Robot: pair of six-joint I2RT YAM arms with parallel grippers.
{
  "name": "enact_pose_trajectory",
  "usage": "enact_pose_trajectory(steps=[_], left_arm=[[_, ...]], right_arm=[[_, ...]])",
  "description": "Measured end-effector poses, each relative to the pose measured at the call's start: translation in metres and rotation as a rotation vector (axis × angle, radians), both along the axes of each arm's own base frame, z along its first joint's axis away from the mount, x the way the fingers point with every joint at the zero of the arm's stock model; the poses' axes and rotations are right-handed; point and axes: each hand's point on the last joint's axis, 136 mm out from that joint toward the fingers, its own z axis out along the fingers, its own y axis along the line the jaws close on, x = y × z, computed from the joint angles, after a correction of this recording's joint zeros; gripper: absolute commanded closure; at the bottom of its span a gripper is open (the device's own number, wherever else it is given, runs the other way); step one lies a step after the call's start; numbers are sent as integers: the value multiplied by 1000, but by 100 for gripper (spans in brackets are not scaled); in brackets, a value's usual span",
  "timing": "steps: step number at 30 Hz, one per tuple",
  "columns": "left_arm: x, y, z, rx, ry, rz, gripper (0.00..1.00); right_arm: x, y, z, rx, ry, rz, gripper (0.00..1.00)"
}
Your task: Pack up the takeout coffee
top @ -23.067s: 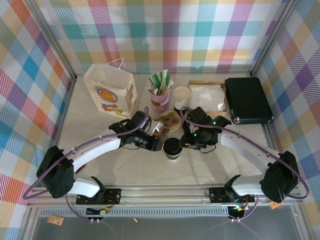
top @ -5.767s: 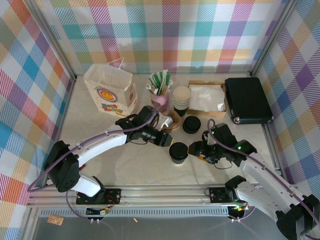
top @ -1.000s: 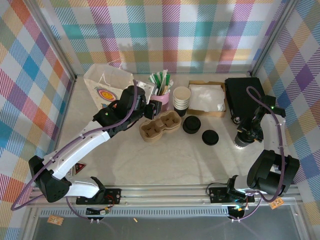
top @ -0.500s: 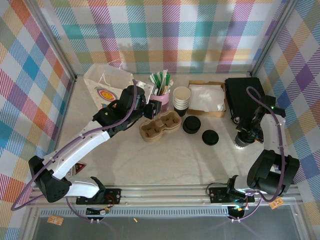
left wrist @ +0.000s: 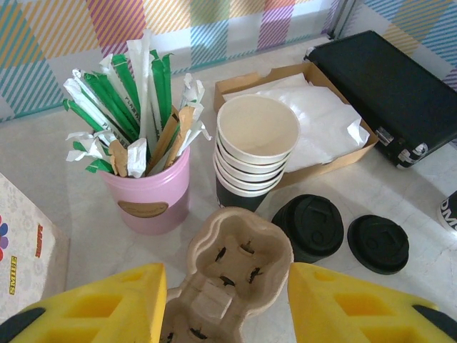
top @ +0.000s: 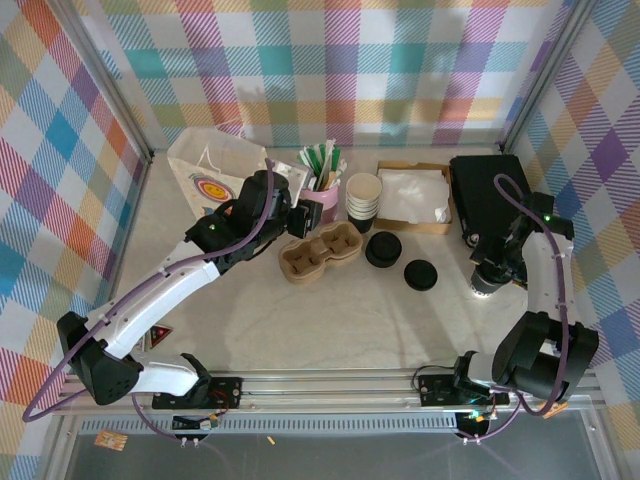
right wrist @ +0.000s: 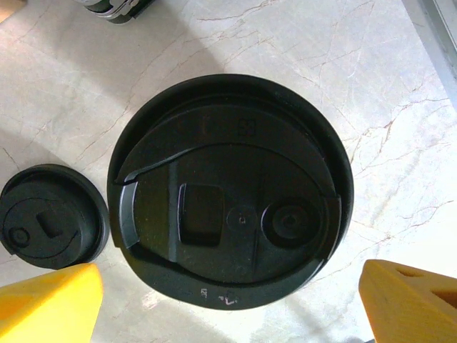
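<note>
- The right hand [right wrist: 230, 299] is hanging straight above the takeout coffee [right wrist: 232, 214], with its yellow fingers [right wrist: 50, 304] spreading wide on either side of the black lid and touching nothing.
- The takeout coffee is standing upright on the desk [top: 330, 320] with its lid on, well to the right of the cup carrier [left wrist: 239, 250].
- The left hand [left wrist: 227, 311] is hovering well above the cup carrier, its yellow fingers standing half apart and touching nothing.
- The cup carrier is a brown pulp tray, and both of its wells are showing empty.
- A low stack of black lids [left wrist: 312, 225] is sitting just to the right of the carrier.
- A single loose lid [left wrist: 378, 244] is lying further right, between the carrier and the coffee.
- A stack of cream cups [left wrist: 257, 136] is standing just behind the carrier's right end.
- A pink pot [left wrist: 146, 193] of wrapped straws and stirrers is standing just behind the carrier's left end.
- A paper bag [top: 220, 185] is standing behind and left of the carrier.
- A cardboard box [left wrist: 250, 78] of white napkins is lying behind and right of the carrier.
- A black case [left wrist: 385, 86] is lying further right again.
</note>
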Motion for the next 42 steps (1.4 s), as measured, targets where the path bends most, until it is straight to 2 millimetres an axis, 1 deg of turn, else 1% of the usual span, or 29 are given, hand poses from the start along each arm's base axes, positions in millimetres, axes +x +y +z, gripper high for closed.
enact_pose_trajectory(steps=[5, 8, 13, 16, 18, 20, 22, 24, 27, 29, 31, 34, 37, 40, 42], left_arm=[[-1, -1, 0, 0, 1, -9, 52], [-1, -1, 0, 2, 0, -13, 51], [-1, -1, 0, 4, -3, -13, 51], [0, -1, 1, 2, -6, -10, 51], [0, -1, 1, -1, -5, -7, 51], [0, 0, 1, 1, -7, -4, 51], [1, 1, 1, 4, -7, 1, 50], [0, 2, -1, 7, 1, 4, 50], [-1, 2, -4, 7, 14, 5, 47], [-3, 3, -9, 0, 30, 9, 46], [-8, 7, -21, 1, 59, 17, 45], [-17, 17, -44, 14, 112, 38, 42], [-26, 25, -62, 22, 154, 56, 41], [-35, 33, -75, 29, 186, 69, 41], [-38, 36, -79, 29, 198, 75, 41]], right_arm=[[-3, 1, 10, -11, -31, 0, 10], [-4, 1, 22, -20, -54, -1, 13], [-4, 0, 55, -59, -123, 0, 19], [-4, 4, 78, -89, -167, 22, 22], [-1, 14, 92, -106, -187, 65, 22], [5, 29, 104, -126, -210, 125, 20], [10, 51, 114, -140, -226, 201, 19], [14, 72, 117, -147, -228, 266, 17], [19, 102, 108, -146, -199, 340, 15], [20, 115, 95, -138, -170, 359, 13], [18, 125, 74, -129, -125, 364, 12], [16, 136, 44, -123, -56, 368, 8], [18, 143, 18, -114, -12, 356, 6], [21, 148, -8, -101, 24, 339, 5], [24, 151, -22, -96, 41, 331, 4]])
